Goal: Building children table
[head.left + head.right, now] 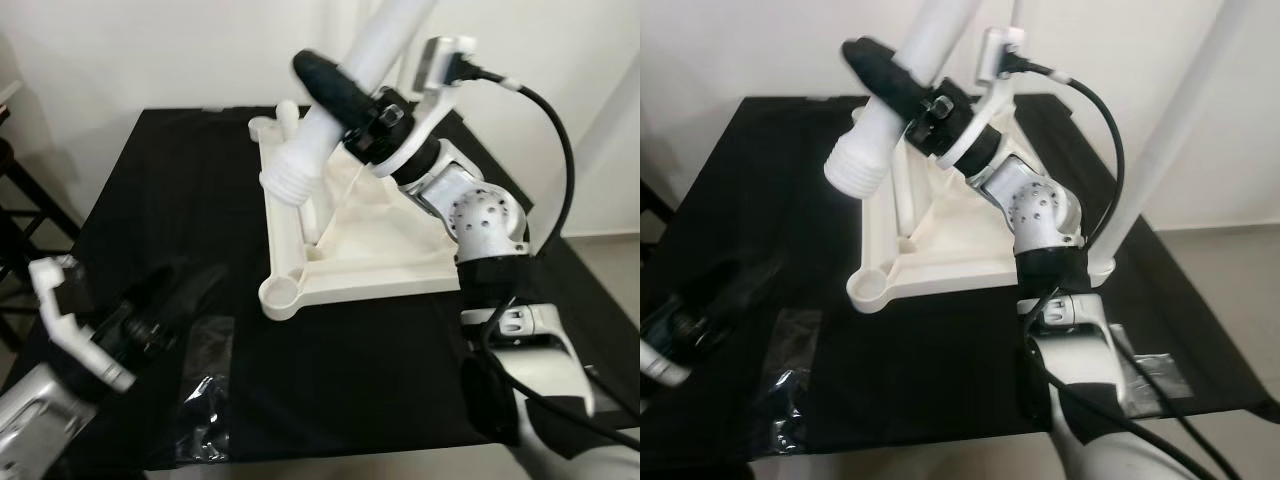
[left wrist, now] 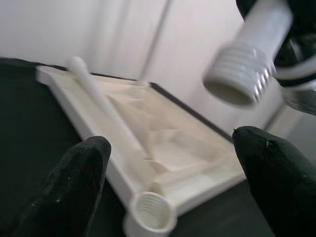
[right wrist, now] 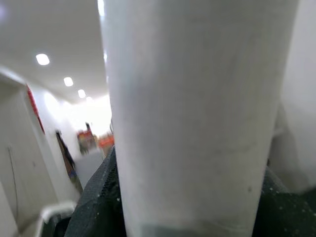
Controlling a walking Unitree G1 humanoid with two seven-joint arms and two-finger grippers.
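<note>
Tabletop (image 1: pixel 380 250), cream and upside down, lay on the black cloth (image 1: pixel 330 380) so its corner sockets faced up. The right gripper (image 1: pixel 345 95) clenched a white leg (image 1: pixel 345 100) above it, threaded end tilted down toward the near-left socket (image 1: pixel 281 293), apparently for screwing in. At near left, the left gripper (image 1: pixel 175 295) hovered with fingers spread, holding nothing, probably ready to steady the frame.

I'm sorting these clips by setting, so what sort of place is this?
Probably an indoor room set up as an assembly spot: a black cloth-covered table against a plain white wall holds an upturned white plastic tabletop, while the right gripper holds a white threaded table leg.
</note>
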